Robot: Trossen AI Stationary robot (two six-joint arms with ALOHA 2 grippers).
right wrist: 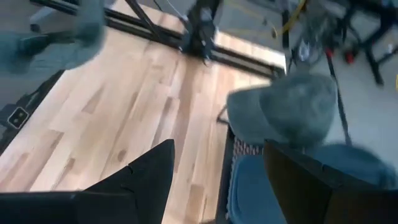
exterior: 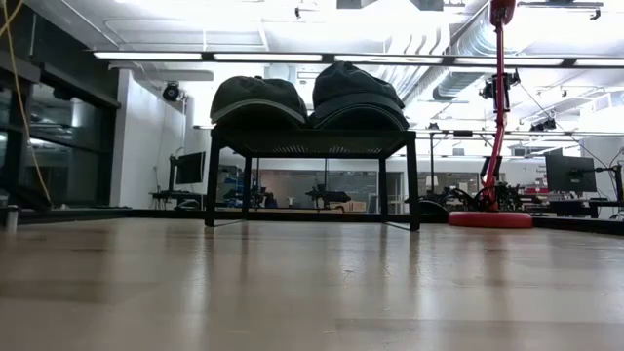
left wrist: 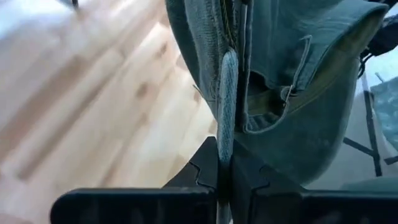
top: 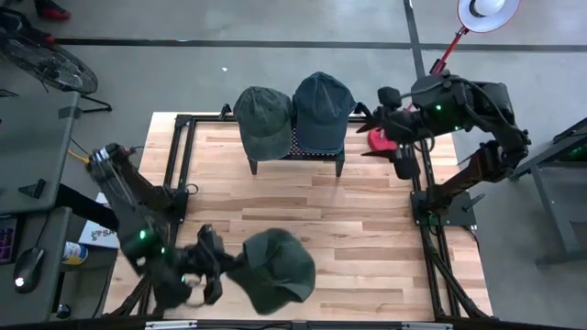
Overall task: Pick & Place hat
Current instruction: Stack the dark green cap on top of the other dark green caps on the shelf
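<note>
The left gripper [top: 218, 268], at the lower left of the high view, is clenched on the edge of a dark green cap [top: 273, 268]. In the left wrist view its two dark fingers [left wrist: 208, 171] meet at the bottom centre with a fold of the cap's fabric [left wrist: 227, 99] pinched between them, the rest of the cap spreading toward the upper right of that frame. In the high view the cap sits at the bottom centre, over the near edge of the wooden table [top: 367, 229], just to the right of the gripper.

The right gripper [top: 396, 139] hangs at the upper right of the high view, beside the right end of a small black stand [top: 316, 156], its fingers spread wide and empty. In the right wrist view the two dark fingers [right wrist: 146, 171] stand well apart at the bottom of the frame.

Two more caps rest side by side on the stand at the top centre: a green one [top: 263, 119] on the left and a darker blue-green one [top: 322, 110] on the right, touching each other. The low view shows both [exterior: 258, 100] [exterior: 356, 96] atop the stand's flat top [exterior: 312, 144]. A red lamp base [exterior: 489, 218] with its red pole stands at the right.
</note>
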